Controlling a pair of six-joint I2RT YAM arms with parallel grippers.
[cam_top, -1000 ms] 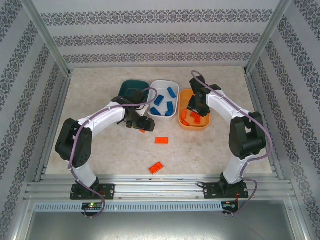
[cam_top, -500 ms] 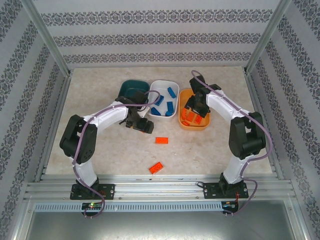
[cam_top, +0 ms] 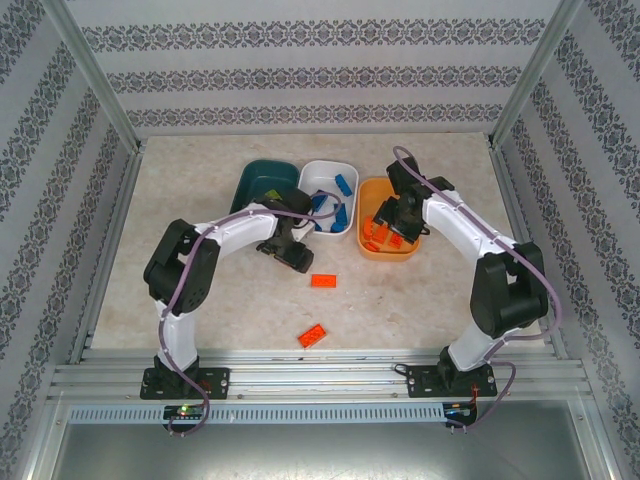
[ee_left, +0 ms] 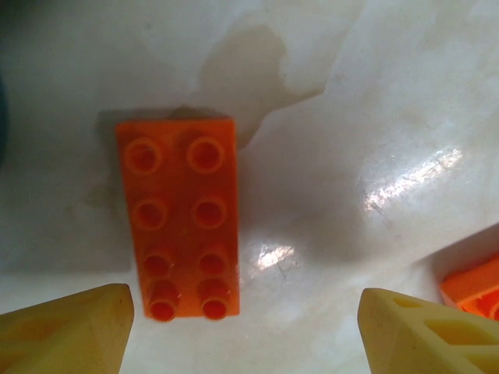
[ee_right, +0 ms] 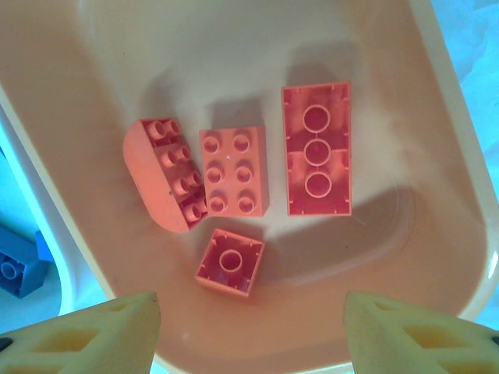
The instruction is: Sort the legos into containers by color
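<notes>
Lego (ee_left: 178, 218) in orange lies flat on the tabletop (ee_left: 351, 117) under my left tool (ee_left: 243, 302), open and empty, so next I'd centre, drop and pinch it for the orange tub (ee_right: 437, 156), where my right tool (ee_right: 251, 304) hangs open, empty too.

**Work cell, seen from above and behind.** The tabletop (cam_top: 200, 170) is a pale, marbled beige surface with a glossy finish. In the left wrist view, bright glints of light (ee_left: 413, 175) lie on it. The back wall (cam_top: 320, 70), left wall (cam_top: 50, 180) and right wall (cam_top: 590, 180) are white panels with repeated bands of grey ornament. A silver metal post stands at each far corner, left (cam_top: 90, 70) and right (cam_top: 535, 70). Along the near edge run parallel aluminium rails (cam_top: 320, 378), then a white perforated strip (cam_top: 320, 412), then a dull grey metal sheet (cam_top: 320, 450). Lighting is even and shadows are soft.
</notes>
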